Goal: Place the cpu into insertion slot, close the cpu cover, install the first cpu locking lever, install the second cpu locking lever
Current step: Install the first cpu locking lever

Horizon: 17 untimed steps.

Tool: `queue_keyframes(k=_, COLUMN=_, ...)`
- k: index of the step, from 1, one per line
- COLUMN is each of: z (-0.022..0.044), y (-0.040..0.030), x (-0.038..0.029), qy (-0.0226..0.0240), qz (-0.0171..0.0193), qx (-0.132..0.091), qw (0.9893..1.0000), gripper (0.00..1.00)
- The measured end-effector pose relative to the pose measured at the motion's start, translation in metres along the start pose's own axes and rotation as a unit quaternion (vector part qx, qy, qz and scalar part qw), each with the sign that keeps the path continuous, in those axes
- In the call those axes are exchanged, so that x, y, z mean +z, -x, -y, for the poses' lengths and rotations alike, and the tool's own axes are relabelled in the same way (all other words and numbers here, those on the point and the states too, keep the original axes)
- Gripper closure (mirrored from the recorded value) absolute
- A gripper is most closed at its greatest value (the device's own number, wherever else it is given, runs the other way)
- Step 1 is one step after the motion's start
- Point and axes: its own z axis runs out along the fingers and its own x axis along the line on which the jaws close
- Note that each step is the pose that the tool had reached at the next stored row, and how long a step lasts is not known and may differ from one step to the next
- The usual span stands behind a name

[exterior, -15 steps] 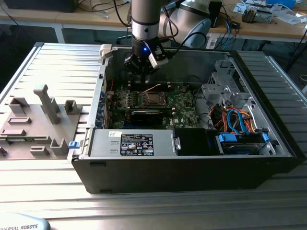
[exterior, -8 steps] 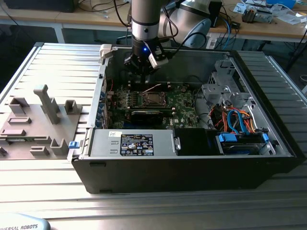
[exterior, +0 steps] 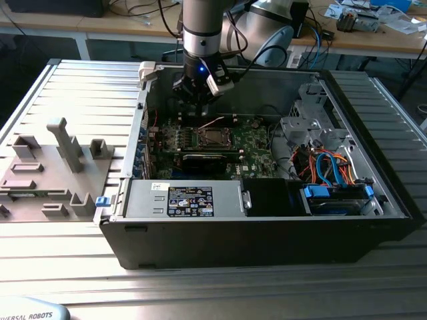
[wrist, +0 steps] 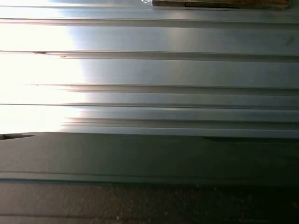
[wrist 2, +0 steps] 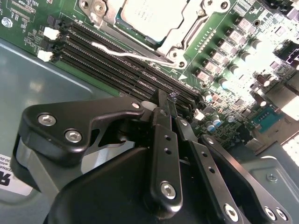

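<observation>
The cpu point(wrist 2: 148, 14), with its silvery top, lies in the insertion slot point(exterior: 212, 138) on the green board. The cpu cover point(wrist 2: 192, 24), a silvery frame, lies flat around it. A thin metal locking lever point(wrist 2: 133, 56) stands free of the socket, slanting over the black memory slots. It also shows as a thin pale rod point(exterior: 213, 123) behind the socket. My gripper point(wrist 2: 168, 99) hangs above the board behind the socket point(exterior: 200, 93), shut, with its black fingers point(wrist 2: 161, 140) pressed together and nothing between them. Its tips are close to the lever's end, apart from it.
The open computer case point(exterior: 267, 227) walls the board in. A power supply point(exterior: 190, 200) sits in front, and a drive cage with cables point(exterior: 327, 167) is at the exterior view's right. Grey fixtures point(exterior: 67, 147) stand on the ribbed table at the left.
</observation>
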Motion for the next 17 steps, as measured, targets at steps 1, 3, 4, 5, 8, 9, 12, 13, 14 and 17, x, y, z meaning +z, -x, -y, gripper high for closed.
queue_keyframes(k=1, z=-0.0002, y=0.0, x=0.0002, qy=0.0001, qz=0.0, qx=0.0, qw=1.0, gripper=0.89)
queue_keyframes(k=3, z=-0.0008, y=0.0002, x=0.0006, qy=0.0, qz=0.0, qx=0.0, qw=1.0, gripper=0.89)
queue_keyframes(k=4, z=-0.0012, y=0.0004, x=0.0009, qy=0.0, qz=0.0, qx=0.0, qw=1.0, gripper=0.89)
queue_keyframes(k=5, z=-0.0014, y=0.0005, x=0.0011, qy=0.0001, qz=0.0, qx=0.0, qw=1.0, gripper=0.89)
queue_keyframes(k=8, z=-0.0019, y=0.0007, x=0.0015, qy=0.0, qz=0.0, qx=0.0, qw=1.0, gripper=0.89)
queue_keyframes(k=9, z=-0.0019, y=0.0007, x=0.0016, qy=0.0, qz=0.0, qx=0.0, qw=1.0, gripper=0.89)
queue_keyframes(k=12, z=-0.0022, y=0.0008, x=0.0021, qy=0.0, qz=0.0, qx=0.0, qw=1.0, gripper=0.89)
queue_keyframes(k=13, z=-0.0022, y=0.0008, x=0.0023, qy=0.0, qz=0.0, qx=0.0, qw=1.0, gripper=0.89)
queue_keyframes(k=14, z=-0.0022, y=0.0009, x=0.0025, qy=0.0, qz=0.0, qx=0.0, qw=1.0, gripper=0.89)
queue_keyframes(k=17, z=-0.0023, y=0.0009, x=0.0031, qy=0.0, qz=0.0, qx=0.0, qw=1.0, gripper=0.89)
